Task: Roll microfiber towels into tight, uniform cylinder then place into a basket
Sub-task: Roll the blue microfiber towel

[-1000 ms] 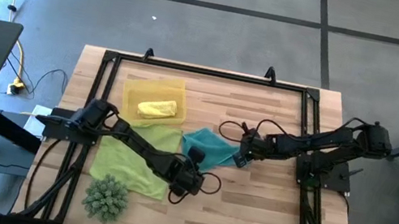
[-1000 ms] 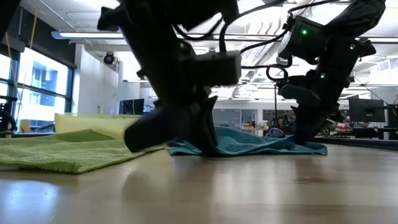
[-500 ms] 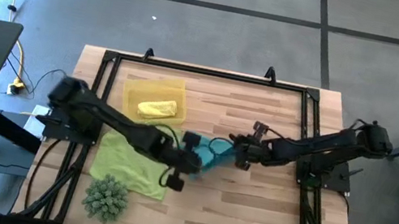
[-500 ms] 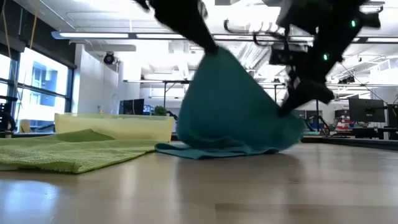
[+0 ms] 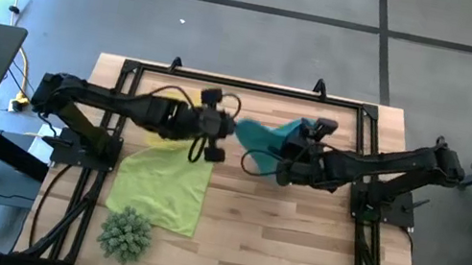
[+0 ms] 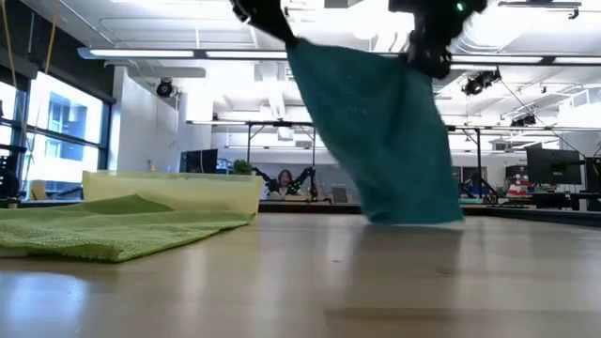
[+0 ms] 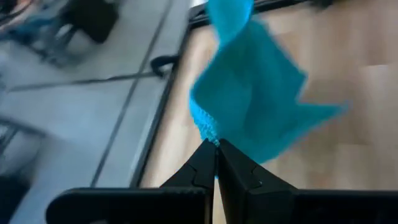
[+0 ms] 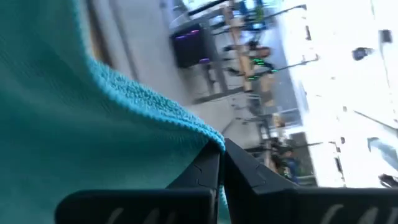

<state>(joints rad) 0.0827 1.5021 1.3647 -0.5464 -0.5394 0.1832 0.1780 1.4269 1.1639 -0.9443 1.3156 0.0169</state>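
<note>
My left gripper (image 5: 234,130) and right gripper (image 5: 299,136), both clamped on corners, hang the teal towel (image 6: 376,131) near the table's (image 5: 293,250) far edge; low view suggests its hem touches the tabletop.

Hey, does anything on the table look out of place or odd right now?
Only the spiky green plant-like ball at the table's front left, which belongs to no towel rolling. The lime green microfiber towel lies spread out, mostly flat.
</note>
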